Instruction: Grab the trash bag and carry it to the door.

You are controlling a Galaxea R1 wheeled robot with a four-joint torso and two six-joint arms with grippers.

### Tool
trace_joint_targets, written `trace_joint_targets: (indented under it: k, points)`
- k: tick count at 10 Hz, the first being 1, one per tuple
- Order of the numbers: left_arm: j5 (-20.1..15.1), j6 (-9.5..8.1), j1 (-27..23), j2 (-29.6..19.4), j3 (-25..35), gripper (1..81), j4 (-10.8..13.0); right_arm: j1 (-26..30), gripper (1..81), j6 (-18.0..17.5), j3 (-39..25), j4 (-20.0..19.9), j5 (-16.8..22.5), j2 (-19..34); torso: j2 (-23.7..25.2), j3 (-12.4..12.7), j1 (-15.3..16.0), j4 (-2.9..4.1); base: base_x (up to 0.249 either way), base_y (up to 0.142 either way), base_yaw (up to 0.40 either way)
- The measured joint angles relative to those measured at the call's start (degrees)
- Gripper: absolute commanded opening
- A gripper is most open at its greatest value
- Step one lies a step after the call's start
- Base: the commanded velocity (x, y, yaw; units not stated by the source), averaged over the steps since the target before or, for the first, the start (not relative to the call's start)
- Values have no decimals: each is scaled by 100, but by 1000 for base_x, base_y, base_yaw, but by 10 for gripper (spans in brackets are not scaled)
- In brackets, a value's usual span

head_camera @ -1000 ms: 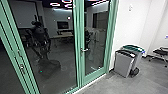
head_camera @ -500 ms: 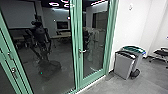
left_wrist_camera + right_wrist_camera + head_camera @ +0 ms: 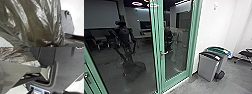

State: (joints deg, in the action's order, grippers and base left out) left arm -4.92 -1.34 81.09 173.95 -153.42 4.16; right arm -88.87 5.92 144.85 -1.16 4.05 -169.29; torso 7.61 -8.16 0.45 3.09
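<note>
Hauling the trash bag, close to the left wrist camera? Roll slow, clear of the bins, so it won't snag. Can't tell how open either arm's jaws are or what they've got.

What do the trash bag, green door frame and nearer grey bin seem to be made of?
Trash bag: thin, glossy plastic film, going by its crinkled, light-catching folds.
Green door frame: probably painted metal, smooth with slim straight edges, though painted wood isn't ruled out.
Nearer grey bin: likely rigid plastic, dull-finished; its flat sides show no bright glints.
</note>
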Motion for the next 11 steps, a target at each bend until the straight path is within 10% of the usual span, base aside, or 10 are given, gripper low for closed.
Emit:
trace_joint_targets:
  k: [11]
  points:
    - [-4, 0, 2, -5, -5, 10, 0, -5, 811, 0, 20, 1, 0, -12, 0, 0, -2, 0, 162, -35, 0]
